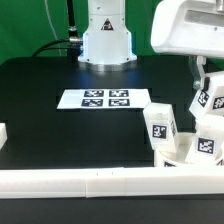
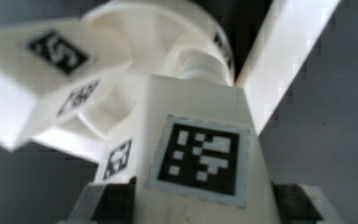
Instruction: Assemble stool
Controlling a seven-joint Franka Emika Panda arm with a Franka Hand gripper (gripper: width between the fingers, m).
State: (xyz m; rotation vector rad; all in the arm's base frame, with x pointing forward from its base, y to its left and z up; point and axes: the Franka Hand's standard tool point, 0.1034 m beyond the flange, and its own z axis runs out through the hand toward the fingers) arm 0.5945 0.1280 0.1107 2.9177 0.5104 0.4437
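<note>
1. While the pincer (image 2: 197, 208) stands narrowed on one white leg (image 2: 197, 140), with a dark finger (image 2: 101, 200) at each side of the block, I judge that leg held, not merely straddled
2. Seen from outside, the held leg appears to hang under the arm at the exterior view's right, above the black surface (image 1: 60, 130) and close over a second leg (image 1: 158, 125) and a third leg (image 1: 207, 142)
3. Behind the held leg in the wrist view sits a rounded white body, probably the seat disc (image 2: 149, 30); whether the leg's far end touches it cannot be told
4. Judged by look, the leg is hard moulded plastic: stiff, light and not fragile, but smooth enough to slip or twist between narrow fingers
5. Best hold, in my view, is across two flat opposite faces near the block's middle, leaving the end toward the seat free to enter a socket
6. Because the seat disc is light too, it may shift under a push unless it is braced
7. Well apart lies the marker board (image 1: 105, 98), but the border rail (image 1: 90, 182) runs right beside the seat disc
</note>
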